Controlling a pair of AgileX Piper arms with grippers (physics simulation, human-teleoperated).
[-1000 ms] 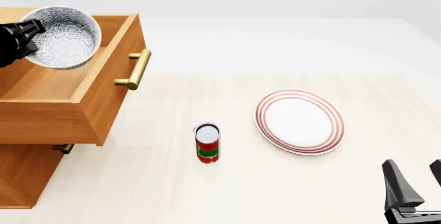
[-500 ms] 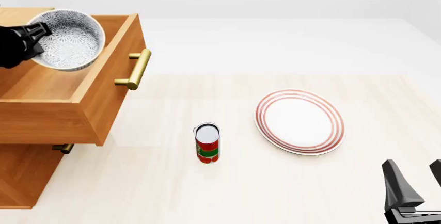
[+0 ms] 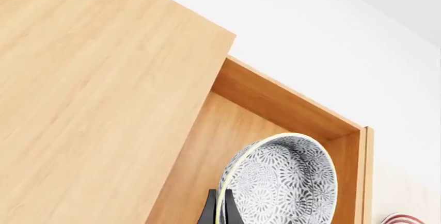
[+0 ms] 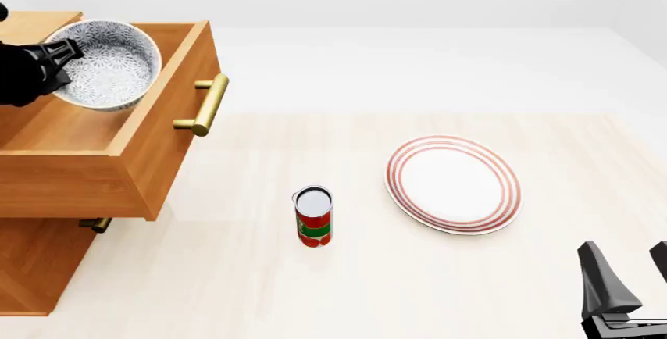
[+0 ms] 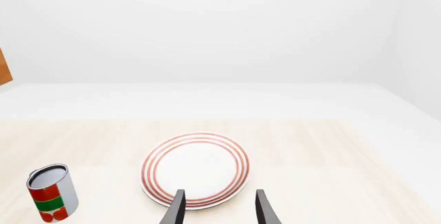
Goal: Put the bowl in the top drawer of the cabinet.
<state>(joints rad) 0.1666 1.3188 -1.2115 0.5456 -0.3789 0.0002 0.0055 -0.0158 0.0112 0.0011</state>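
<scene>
The bowl (image 4: 109,66), white with a grey-blue floral pattern, hangs tilted over the open top drawer (image 4: 167,136) of the cabinet (image 4: 26,265). My left gripper (image 4: 59,52) is shut on the bowl's left rim. In the left wrist view the black fingertips (image 3: 210,211) pinch the rim of the bowl (image 3: 286,182) above the floor of the top drawer (image 3: 227,131), beside the top of the cabinet (image 3: 90,95). My right gripper (image 4: 630,272) stands open near the table's front right edge, holding nothing; its gripper (image 5: 219,209) opening faces the plate.
A white plate with red rings (image 4: 454,184) lies right of the table's centre. A red and green can (image 4: 314,216) stands upright left of it. The drawer's brass handle (image 4: 205,105) sticks out toward the table. A lower drawer's small handle (image 4: 96,224) shows beneath.
The left gripper has carried the bowl slightly right and down toward the drawer's inside. The right arm has not moved.
</scene>
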